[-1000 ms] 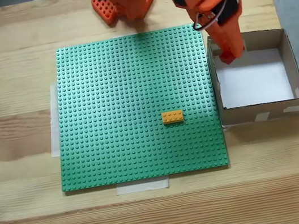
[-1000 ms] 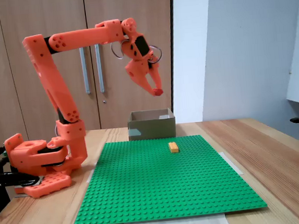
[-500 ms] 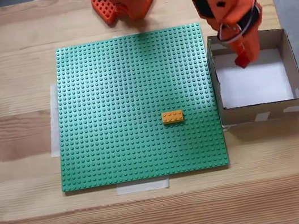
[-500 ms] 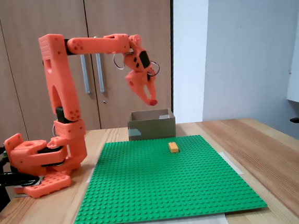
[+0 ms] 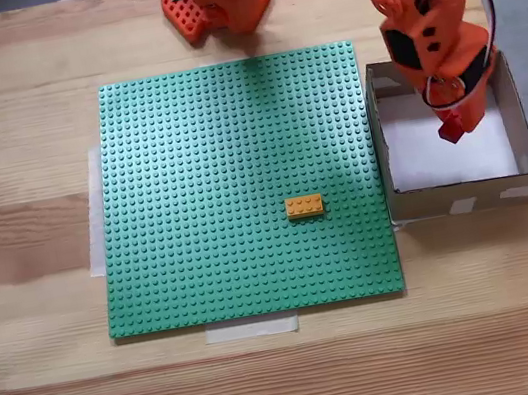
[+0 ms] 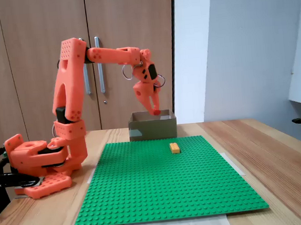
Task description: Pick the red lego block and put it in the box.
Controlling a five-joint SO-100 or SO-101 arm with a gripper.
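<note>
Now the small dark red rectangular lego block (image 5: 451,131) is held pinched in the fingers (image 6: 156,111) directly above the white floor of the shallow brown cardboard box (image 5: 512,95), so release straight downward is judged sufficient.

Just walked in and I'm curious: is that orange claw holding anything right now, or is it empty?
Gripper: closed on a small red lego block, hanging above the cardboard box.
</note>
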